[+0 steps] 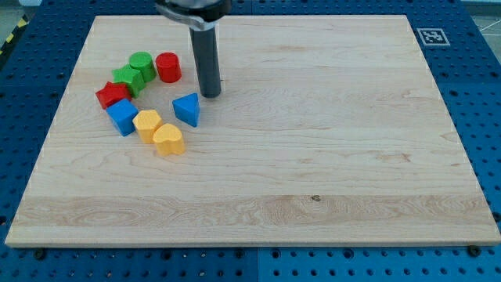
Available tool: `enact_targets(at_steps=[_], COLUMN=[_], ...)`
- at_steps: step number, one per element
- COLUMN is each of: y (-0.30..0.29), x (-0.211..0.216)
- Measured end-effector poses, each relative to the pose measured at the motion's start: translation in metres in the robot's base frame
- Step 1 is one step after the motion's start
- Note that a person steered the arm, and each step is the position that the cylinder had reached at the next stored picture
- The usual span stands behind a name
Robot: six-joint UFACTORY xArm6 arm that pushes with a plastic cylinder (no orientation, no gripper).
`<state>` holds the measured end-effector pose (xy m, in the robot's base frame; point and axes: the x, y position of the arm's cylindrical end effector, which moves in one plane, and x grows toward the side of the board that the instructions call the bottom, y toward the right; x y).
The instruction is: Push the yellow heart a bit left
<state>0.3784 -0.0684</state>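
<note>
The yellow heart (pixel 169 139) lies on the wooden board (pixel 313 157) at the view's left, touching a yellow hexagon (pixel 146 122) up and to its left. My tip (pixel 210 95) rests on the board above and to the right of the heart, just right of and above the blue triangle (pixel 187 108). The tip touches no block.
A blue cube (pixel 122 117), a red star-like block (pixel 112 95), a green block (pixel 126 78), a green cylinder (pixel 142 63) and a red cylinder (pixel 168 67) cluster at the upper left. A tag marker (pixel 432 36) sits at the board's top right corner.
</note>
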Motion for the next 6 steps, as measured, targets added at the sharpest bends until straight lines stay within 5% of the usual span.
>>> enact_targets(at_steps=[1,3,6], y=[0.018,0.037,-0.018], x=[-0.001,0.085,0.098])
